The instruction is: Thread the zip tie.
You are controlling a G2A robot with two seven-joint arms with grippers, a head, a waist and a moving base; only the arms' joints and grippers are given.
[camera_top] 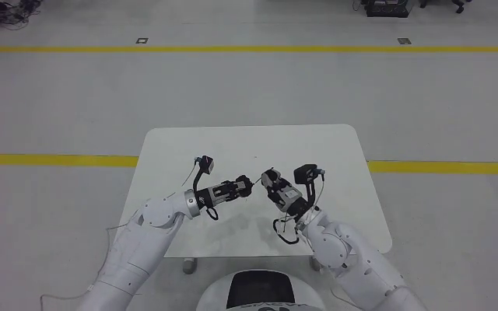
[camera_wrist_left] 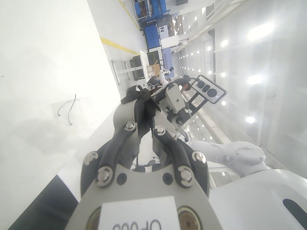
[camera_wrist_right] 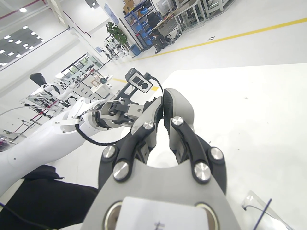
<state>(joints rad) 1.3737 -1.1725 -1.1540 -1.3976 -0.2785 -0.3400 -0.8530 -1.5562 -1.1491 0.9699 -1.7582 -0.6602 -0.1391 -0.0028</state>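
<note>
Over the middle of the white table (camera_top: 327, 148), toward its near edge: left gripper (camera_top: 243, 186) and right gripper (camera_top: 268, 179), both held above the surface, pointed at each other, tips close but just apart in the top view.

Between the two tips: zip tie (camera_top: 250, 180), a thin dark strip sticking out from the left gripper's tip and slanting toward the right gripper. Contact with that other tip: too fine to tell.

Left gripper's fingers (camera_wrist_left: 141, 113) closed, black pads pressed flat together along their length. Pinched on the zip tie, judging by the top view; up close, strip lost against the dark pads.

Right gripper's fingers (camera_wrist_right: 177, 106) likewise closed, pads meeting at the tips, a narrow slit lower down. Anything between them: cannot tell.

Beyond the left gripper's fingertips in the left wrist view: right arm's wrist camera (camera_wrist_left: 208, 89) on its black bracket. Beyond the right gripper's fingertips in the right wrist view: left arm's wrist camera (camera_wrist_right: 139, 82), cable looping from it.

Flat on the table, apart from both grippers: clear plastic packet (camera_wrist_right: 256, 199) with a thin dark strip in or on it, cannot tell which. Also flat on the table in the left wrist view: a few thin curved strands (camera_wrist_left: 70, 111), each with a small knob at one end, too small to name surely.

Around the table: pale floor with yellow lines (camera_top: 249, 49).
</note>
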